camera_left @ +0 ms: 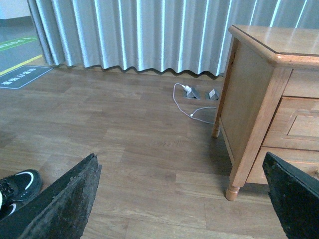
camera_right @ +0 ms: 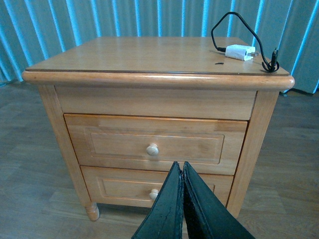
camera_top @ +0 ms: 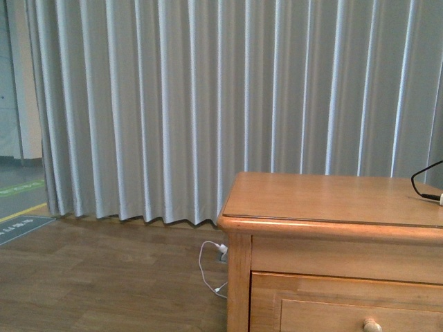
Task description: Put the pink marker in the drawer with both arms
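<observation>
The pink marker shows in no view. The wooden cabinet [camera_right: 149, 55] stands in front of my right arm. Its upper drawer [camera_right: 114, 142] is closed and has a round pale knob [camera_right: 152, 149]. The drawer also shows at the lower right of the front view [camera_top: 332, 304] and at the edge of the left wrist view [camera_left: 301, 124]. My right gripper [camera_right: 182, 164] is shut and empty, in front of the drawers and just below the knob in the picture. My left gripper [camera_left: 180, 164] is open and empty above the wooden floor, left of the cabinet.
A white charger [camera_right: 239, 52] with a black cable lies on the cabinet top's far right. A similar lower drawer [camera_right: 119, 189] sits beneath. Floor sockets with a white cable [camera_left: 192, 94] lie by the curtain. A black shoe [camera_left: 15, 184] is on the floor.
</observation>
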Tool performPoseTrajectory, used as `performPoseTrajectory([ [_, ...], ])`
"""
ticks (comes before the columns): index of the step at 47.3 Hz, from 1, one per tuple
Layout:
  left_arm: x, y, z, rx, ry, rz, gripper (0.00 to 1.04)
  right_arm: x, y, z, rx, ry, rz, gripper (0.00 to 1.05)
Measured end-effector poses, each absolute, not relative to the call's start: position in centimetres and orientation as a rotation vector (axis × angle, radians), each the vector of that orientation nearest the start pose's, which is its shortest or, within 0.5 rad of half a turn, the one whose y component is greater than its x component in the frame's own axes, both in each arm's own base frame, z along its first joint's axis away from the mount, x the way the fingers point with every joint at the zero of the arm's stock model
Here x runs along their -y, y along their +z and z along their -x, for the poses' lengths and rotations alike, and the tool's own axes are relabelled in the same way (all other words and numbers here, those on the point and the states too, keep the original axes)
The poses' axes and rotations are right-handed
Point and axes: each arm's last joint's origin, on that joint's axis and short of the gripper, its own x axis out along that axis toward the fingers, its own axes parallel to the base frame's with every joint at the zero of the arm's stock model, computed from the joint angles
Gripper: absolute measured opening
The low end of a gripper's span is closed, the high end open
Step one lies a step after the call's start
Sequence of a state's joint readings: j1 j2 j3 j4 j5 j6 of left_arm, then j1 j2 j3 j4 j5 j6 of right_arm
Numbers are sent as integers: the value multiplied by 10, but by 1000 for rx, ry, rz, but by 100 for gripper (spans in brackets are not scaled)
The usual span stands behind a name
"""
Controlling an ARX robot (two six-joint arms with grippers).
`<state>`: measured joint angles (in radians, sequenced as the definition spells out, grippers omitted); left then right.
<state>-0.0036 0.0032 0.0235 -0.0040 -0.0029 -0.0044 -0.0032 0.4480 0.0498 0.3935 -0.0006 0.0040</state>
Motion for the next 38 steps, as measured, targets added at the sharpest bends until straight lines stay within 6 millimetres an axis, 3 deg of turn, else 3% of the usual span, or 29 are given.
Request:
performPoseTrajectory([
  [9, 0, 171, -96, 16, -1, 4, 98, 0, 168, -121, 2, -2, -3, 1],
  [38, 0, 171, -96, 16, -1, 4, 98, 0, 168, -106, 6, -2, -4, 1],
])
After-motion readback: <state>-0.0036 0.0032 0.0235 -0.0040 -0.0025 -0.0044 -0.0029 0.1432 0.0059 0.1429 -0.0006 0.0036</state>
